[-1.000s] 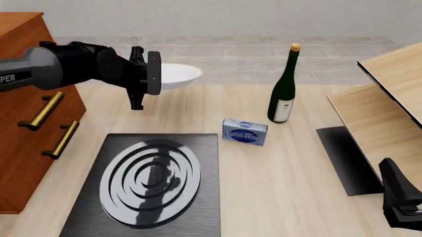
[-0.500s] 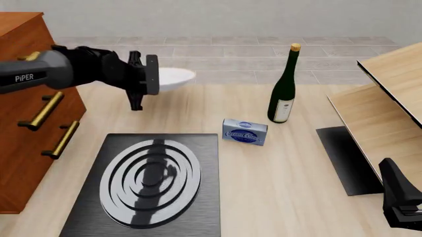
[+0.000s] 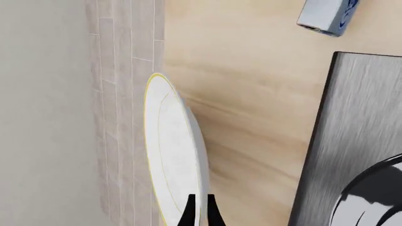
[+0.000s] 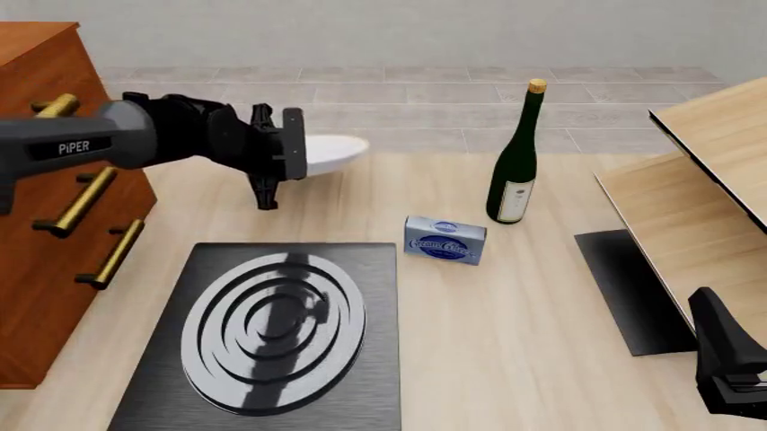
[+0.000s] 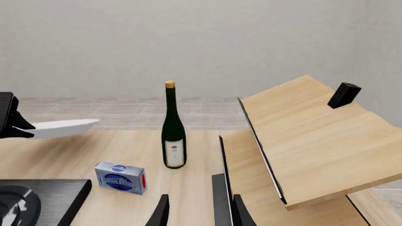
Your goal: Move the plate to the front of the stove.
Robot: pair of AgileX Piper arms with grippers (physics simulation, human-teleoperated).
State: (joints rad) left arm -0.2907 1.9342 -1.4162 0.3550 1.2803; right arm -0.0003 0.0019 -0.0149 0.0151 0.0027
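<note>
The white plate (image 4: 337, 154) with its thin gold rim hangs above the table, beyond the far edge of the black stove (image 4: 282, 330) with silver rings. My left gripper (image 4: 291, 154) is shut on the plate's rim on its left side. In the left wrist view the plate (image 3: 172, 155) shows edge-on, with the left gripper (image 3: 199, 208) pinching its rim and the stove (image 3: 351, 150) to one side. My right gripper (image 5: 201, 214) stands open with nothing in it, low at the front right (image 4: 728, 368). The right wrist view shows the plate (image 5: 61, 127) held roughly level.
A green wine bottle (image 4: 515, 162) and a blue-and-white box (image 4: 446, 239) stand right of the stove. A wooden drawer cabinet (image 4: 54, 206) fills the left side. A tilted wooden shelf (image 4: 701, 197) and a plain black panel (image 4: 630, 287) are at the right.
My left gripper has carried the plate a little to the right and slightly lower. The right arm has not moved.
</note>
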